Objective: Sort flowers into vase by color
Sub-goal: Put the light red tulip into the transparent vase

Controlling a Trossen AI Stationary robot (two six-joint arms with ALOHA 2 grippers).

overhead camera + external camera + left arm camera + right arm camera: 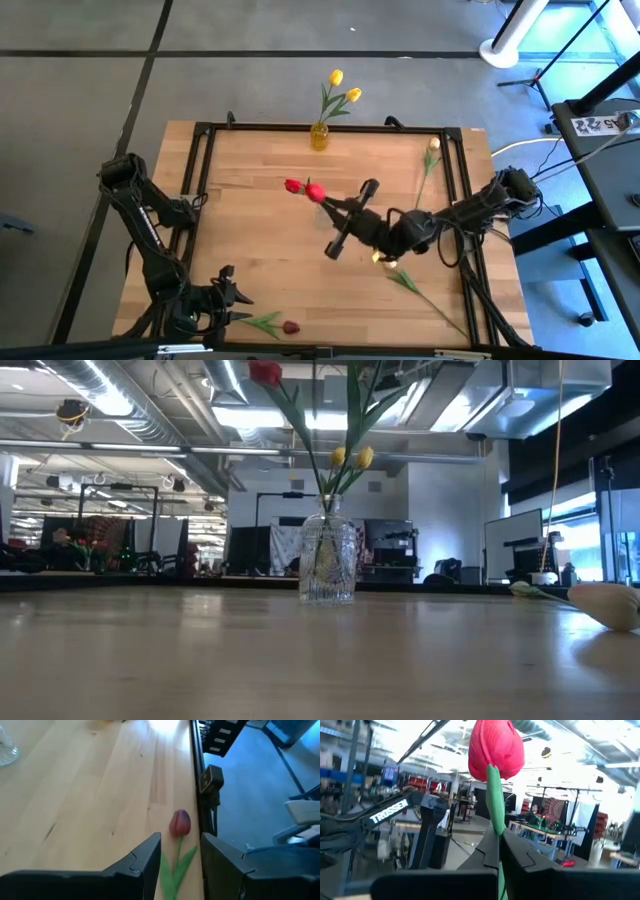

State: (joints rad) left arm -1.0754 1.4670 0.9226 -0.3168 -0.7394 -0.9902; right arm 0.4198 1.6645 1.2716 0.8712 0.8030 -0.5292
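A yellow glass vase (319, 137) is standing at the far edge of the wooden table (250, 230), near its middle, and two yellow tulips (343, 87) are being held in it.

A red tulip (496, 744) is being gripped by its green stem between the closed fingers of the right gripper (324, 199), lifted above the middle of the table, just near of the vase; a second red head seems to be showing beside it in the high view.

Three more flowers are lying on the table: a cream tulip (432, 146) at the far right, a pale peach tulip (390, 263) under the right arm with its stem trailing toward the near right corner, and a dark maroon tulip (180, 822) at the near edge.

The left gripper (181, 859) is being held with its fingers parted above the maroon tulip, without clamping it.
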